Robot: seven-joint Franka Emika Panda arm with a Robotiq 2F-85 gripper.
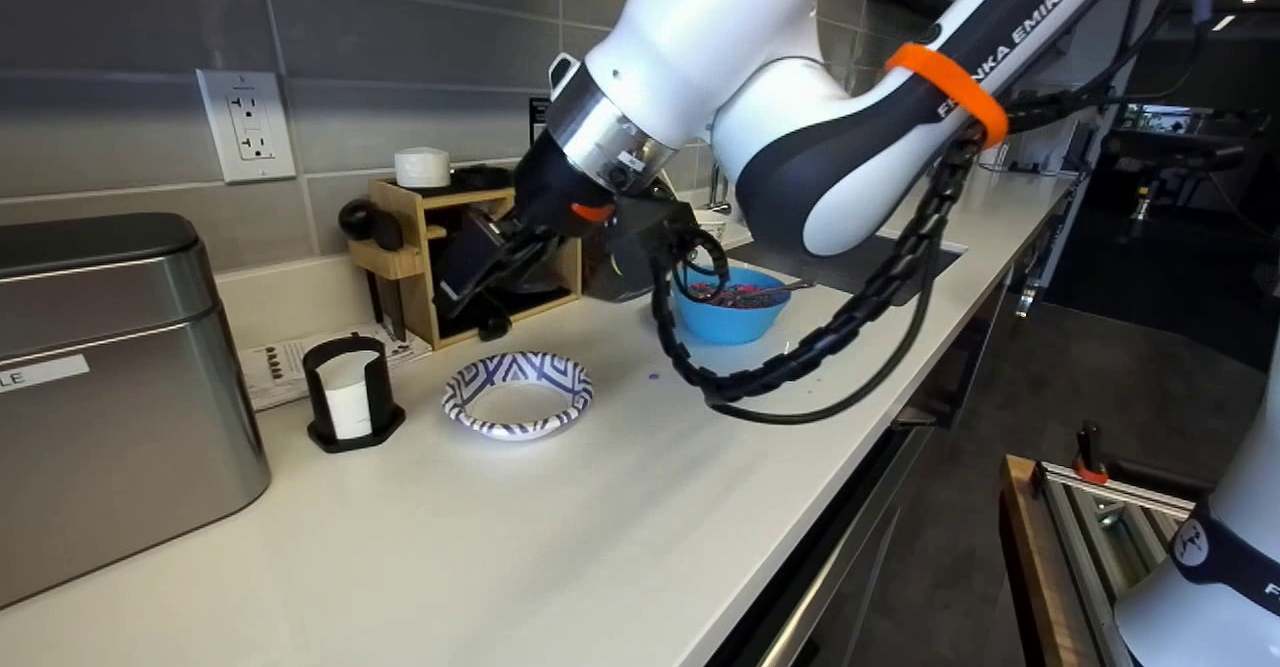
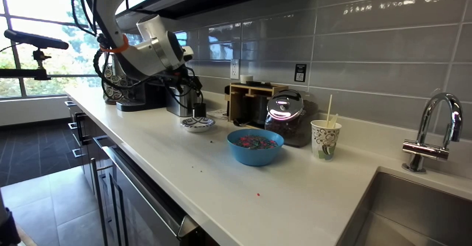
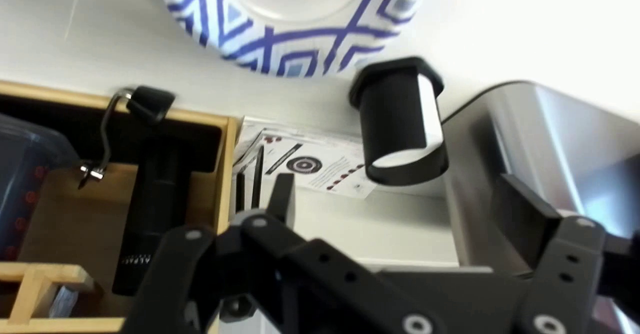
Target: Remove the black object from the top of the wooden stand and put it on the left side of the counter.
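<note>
The black object [image 1: 378, 387], an upright black cylinder with a white inner part, stands on the counter [image 1: 560, 537], between a steel box and a patterned paper bowl. It also shows in the wrist view [image 3: 395, 118] and behind the bowl in an exterior view [image 2: 199, 110]. The wooden stand [image 1: 420, 277] is against the wall, with a small white item and flat black items on top; its side edge shows in the wrist view [image 3: 227, 174]. My gripper [image 3: 405, 209] is open and empty, above the counter before the stand; the black object lies beyond the fingertips, not between them.
The steel box [image 1: 110, 407] stands beside the black object; the paper bowl [image 1: 517, 397] is on its other side. A leaflet [image 3: 320, 169] lies by the wall. A blue bowl [image 2: 254, 152], shiny-lidded jar [image 2: 285, 118], paper cup [image 2: 324, 141] and sink [image 2: 416, 201] lie farther along.
</note>
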